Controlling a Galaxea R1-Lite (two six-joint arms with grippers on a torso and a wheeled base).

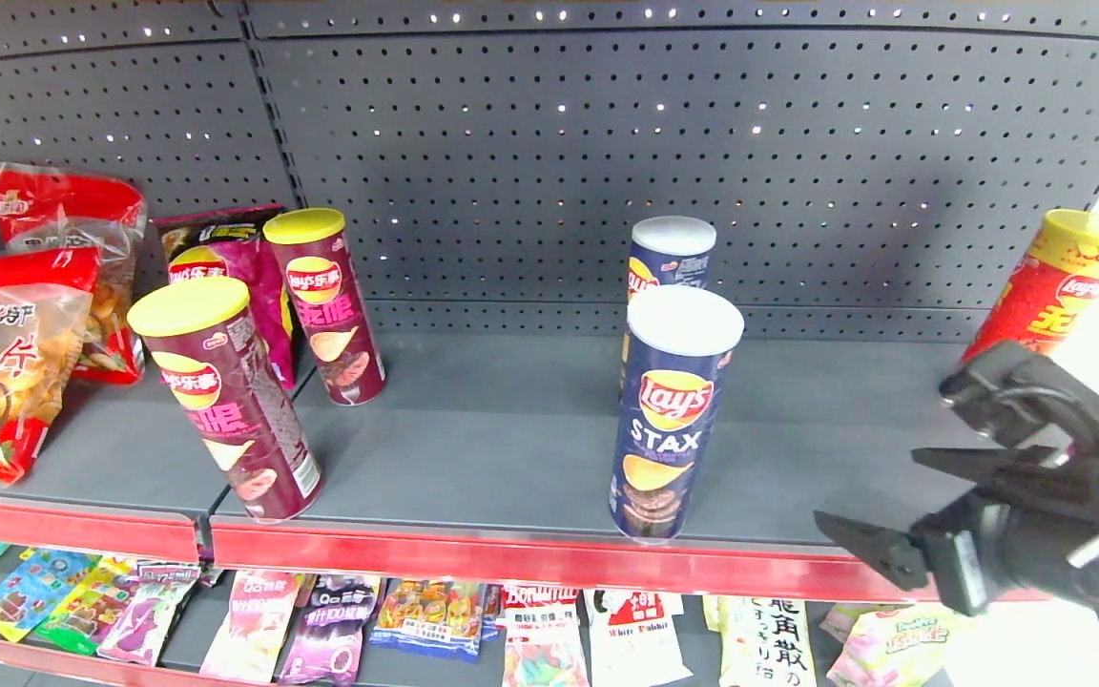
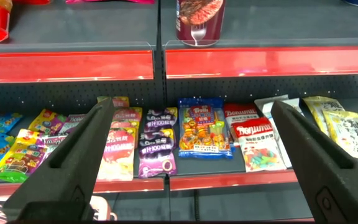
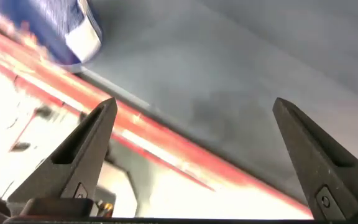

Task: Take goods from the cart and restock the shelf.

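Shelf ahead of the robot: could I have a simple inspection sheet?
Surface: grey metal shelf with red front lip.
Job's things: two blue tube cans with white lids, two maroon cans and one red can with yellow lids, another red can, all standing.
Clutter: red snack bags, left.
Grippers: right gripper open, empty, before the shelf lip; left gripper open, empty, facing the lower shelf.
Cables: black cable at right wrist.
Surroundings: grey perforated back panel; sweet packets below.

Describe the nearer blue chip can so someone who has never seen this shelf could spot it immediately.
Start at the grey upper shelf with the red front lip. Near its middle, the front blue can stands directly before a rear blue can, both white-lidded. Yours is the one at the lip, not by the perforated back panel.
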